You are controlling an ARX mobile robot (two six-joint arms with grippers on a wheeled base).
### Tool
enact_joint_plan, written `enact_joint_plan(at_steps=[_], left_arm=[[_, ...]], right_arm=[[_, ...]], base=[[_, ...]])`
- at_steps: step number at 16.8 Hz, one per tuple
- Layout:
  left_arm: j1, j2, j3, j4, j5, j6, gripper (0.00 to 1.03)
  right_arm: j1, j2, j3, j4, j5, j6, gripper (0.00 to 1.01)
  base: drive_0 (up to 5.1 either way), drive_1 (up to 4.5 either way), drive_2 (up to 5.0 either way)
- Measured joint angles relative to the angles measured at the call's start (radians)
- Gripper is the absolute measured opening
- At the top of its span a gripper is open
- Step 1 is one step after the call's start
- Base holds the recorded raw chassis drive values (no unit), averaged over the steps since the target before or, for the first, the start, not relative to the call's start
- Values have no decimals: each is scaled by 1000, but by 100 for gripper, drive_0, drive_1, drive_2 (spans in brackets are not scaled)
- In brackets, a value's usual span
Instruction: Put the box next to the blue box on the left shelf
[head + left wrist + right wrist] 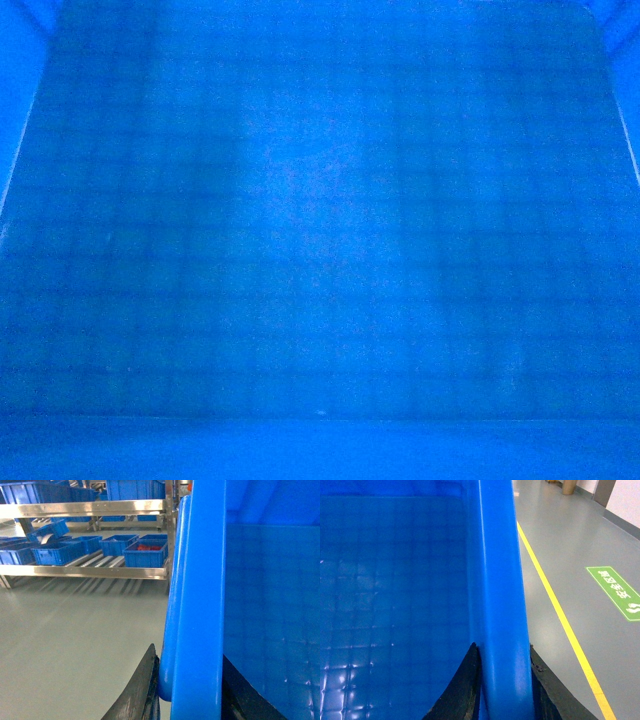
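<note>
The box (320, 240) is bright blue, with a faint grid pattern on its floor. Beside it the floor (570, 555) is grey, with a yellow line (560, 615) and a green sign (616, 591).

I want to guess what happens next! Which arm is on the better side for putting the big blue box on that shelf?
Left, probably. The left pincer grips the big bright-blue plastic crate's rim beside the metal shelf rack. The right pincer clamps the other rim, so both must carry.

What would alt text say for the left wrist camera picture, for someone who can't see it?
A dark pincer clamps the rim of a large bright-blue crate that fills the right half of the picture. Past it, across a bare grey floor, a metal shelf holds smaller blue bins.
</note>
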Motion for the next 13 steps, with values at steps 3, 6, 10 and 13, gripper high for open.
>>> enact_joint_plan(at_steps=[3,6,10,13], left_arm=[[0,0,0,0,-1,0,20],[0,0,0,0,0,0,20],[0,0,0,0,0,1,20],[0,0,0,0,0,0,20]], right_arm=[[0,0,0,0,0,0,18],[0,0,0,0,0,0,17],[0,0,0,0,0,0,17],[0,1,0,0,1,0,17]], base=[[7,431,-417],[3,427,-422],[-7,419,-433],[-7,419,-433]])
